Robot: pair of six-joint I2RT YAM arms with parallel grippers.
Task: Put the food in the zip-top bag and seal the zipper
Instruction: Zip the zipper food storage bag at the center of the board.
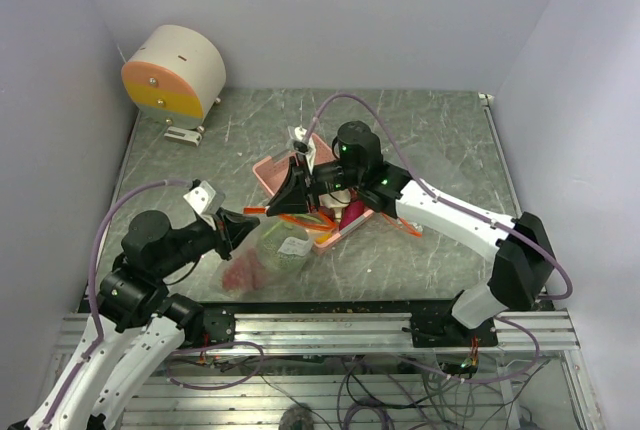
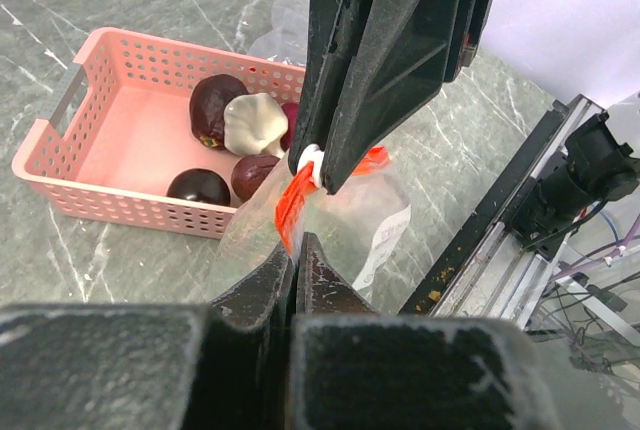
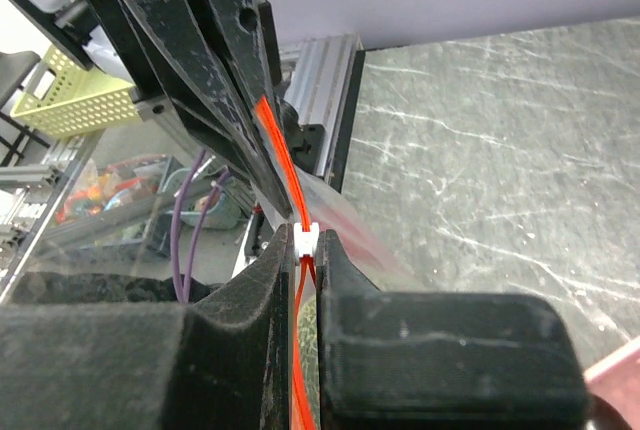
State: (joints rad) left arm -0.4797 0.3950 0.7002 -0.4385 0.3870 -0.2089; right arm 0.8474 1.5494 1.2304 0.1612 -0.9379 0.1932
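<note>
The zip-top bag (image 1: 268, 252) lies in front of the pink basket, with a green piece (image 1: 287, 247) and red food (image 1: 243, 273) inside it. My left gripper (image 2: 295, 250) is shut on the end of the orange-red zipper (image 2: 292, 205). My right gripper (image 3: 308, 245) is shut on the zipper's white slider (image 3: 308, 238), a short way along the strip from the left fingers (image 3: 200, 60). In the top view the two grippers (image 1: 255, 222) (image 1: 285, 208) stand close together over the bag's mouth. Dark purple plums (image 2: 213, 102) and a whitish bulb (image 2: 254, 122) remain in the basket.
The pink lattice basket (image 2: 60, 185) stands just behind the bag. A cream and orange drum (image 1: 175, 75) sits at the back left corner. An aluminium rail (image 1: 330, 328) runs along the table's near edge. Walls close in the left, back and right sides.
</note>
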